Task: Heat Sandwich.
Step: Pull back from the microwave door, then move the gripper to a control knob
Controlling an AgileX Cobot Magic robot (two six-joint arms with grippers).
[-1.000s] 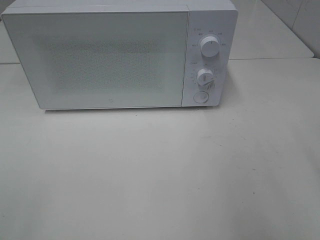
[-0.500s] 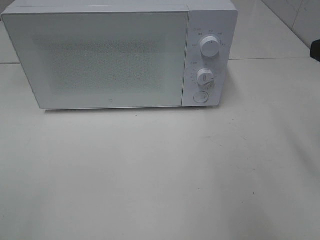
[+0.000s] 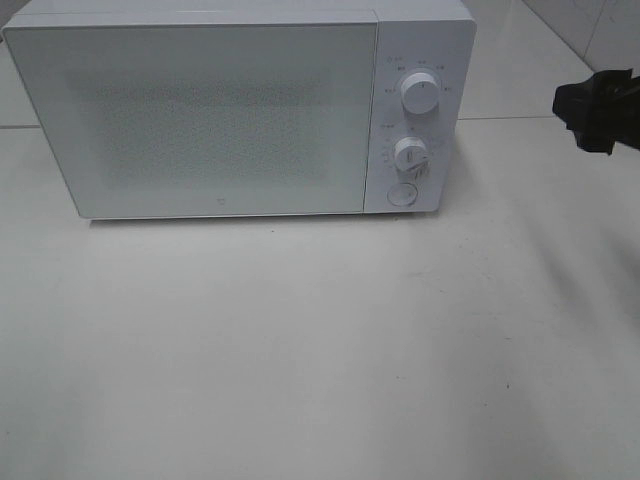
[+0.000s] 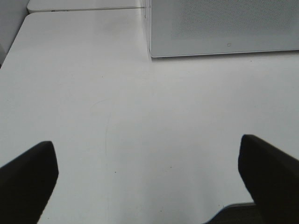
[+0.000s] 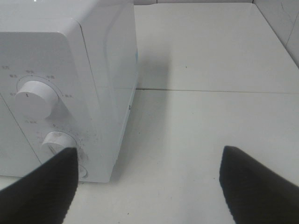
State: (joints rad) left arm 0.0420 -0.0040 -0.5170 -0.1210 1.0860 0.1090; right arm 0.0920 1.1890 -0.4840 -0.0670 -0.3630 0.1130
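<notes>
Table (image 3: 320, 350): white and matt; you see a seam running across it near the far edge, level with the oven.
Microwave (image 3: 240, 110): white, standing upright on the far part of the table, closer to its left edge than its right, with the front facing you.
Door (image 3: 200, 120): shut flush with the case; its pale dotted panel hides the inside from you.
Upper knob (image 3: 419, 93): on the control strip to the right of the door, near the top.
Lower knob (image 3: 411, 153): directly under the upper one.
Round button (image 3: 401, 194): at the bottom of the same strip.
Sandwich: you cannot tell where it is; none of your three views shows it.
Left gripper (image 4: 145, 142): above bare table in front of the oven's near-left corner, apart from the oven, holding nothing.
Left fingers (image 4: 28, 182): spread wide.
Right gripper (image 5: 148, 151): you find it as a dark shape at the right side of the high view, toward the table's far-right corner, clear of the oven's right wall and holding nothing.
Right fingers (image 5: 254, 186): spread wide.
</notes>
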